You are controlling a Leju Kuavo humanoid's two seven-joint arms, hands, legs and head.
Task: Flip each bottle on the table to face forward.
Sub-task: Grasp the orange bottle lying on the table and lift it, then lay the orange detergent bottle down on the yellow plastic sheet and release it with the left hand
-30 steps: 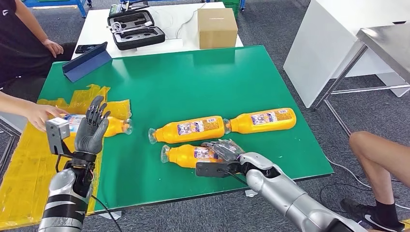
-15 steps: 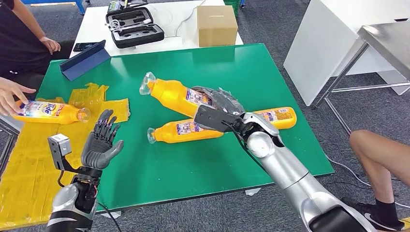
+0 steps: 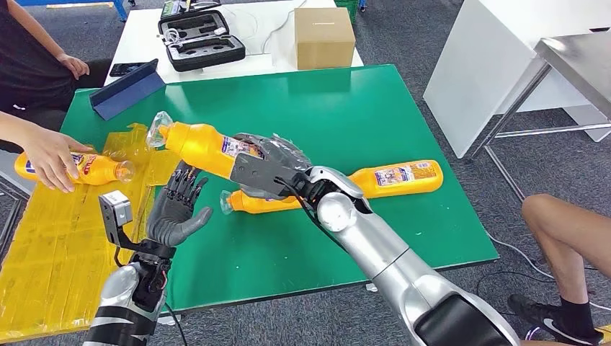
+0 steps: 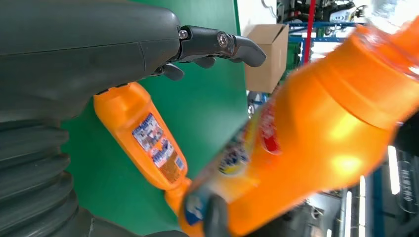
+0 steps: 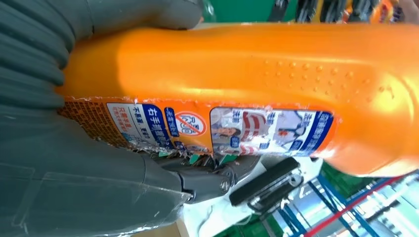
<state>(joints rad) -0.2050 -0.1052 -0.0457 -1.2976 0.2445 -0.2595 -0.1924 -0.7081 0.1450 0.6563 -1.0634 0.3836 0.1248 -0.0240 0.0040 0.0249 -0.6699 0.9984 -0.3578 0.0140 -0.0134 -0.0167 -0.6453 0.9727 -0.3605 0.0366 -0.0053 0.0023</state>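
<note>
Head view: right hand (image 3: 270, 162) grips the lifted bottle (image 3: 202, 146) round its body, at centre frame above the green table (image 3: 403, 108), clear cap end pointing to the upper left
Right wrist view: fingers wrapped tight on the orange body, back label with small print turned toward the camera
Left hand (image 3: 176, 209): at lower left of centre, just under the lifted bottle, palm up, fingers spread and holding nothing
Left wrist view: the lifted bottle's neck hangs close in front of the palm; whether it touches yet I cannot tell
Second bottle (image 3: 263, 198): lying on the green table just below the right forearm, cap to the left
Third bottle (image 3: 403, 175): lying at right of centre, well clear of both hands
Person's hand (image 3: 47, 155): at the left edge, resting on a fourth bottle (image 3: 83, 167) on the yellow sheet (image 3: 43, 238)
Step in hand: looks like a hand-over, the raised bottle being brought across to the waiting left hand so it can be turned
Next move calls for: left fingers closing on the neck end before the right grip lets go, then a roll to bring the front label up
</note>
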